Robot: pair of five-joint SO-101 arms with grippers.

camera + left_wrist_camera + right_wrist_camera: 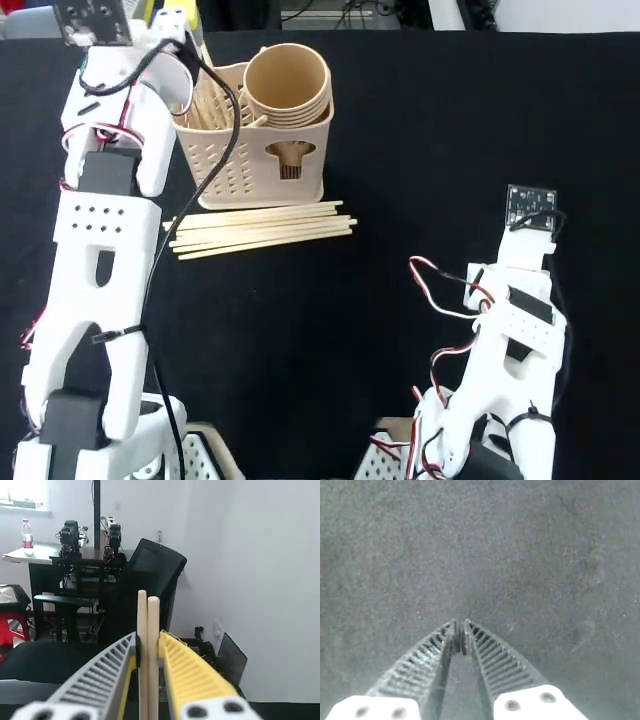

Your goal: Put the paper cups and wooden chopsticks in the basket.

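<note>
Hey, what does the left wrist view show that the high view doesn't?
Left wrist view adds: jaws shut on two chopsticks, with a desk and black chair behind. High view adds: the basket holding paper cups, loose chopsticks on the black table, and the right arm. Shared: the left arm, whose jaws those are.

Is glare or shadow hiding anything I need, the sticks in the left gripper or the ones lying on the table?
Left wrist view: the window glares, yet the held chopsticks in the left gripper stand clear against a dark chair. High view: even light, loose chopsticks plain on the black cloth beside the basket. Right wrist view: dim, no glare.
</note>
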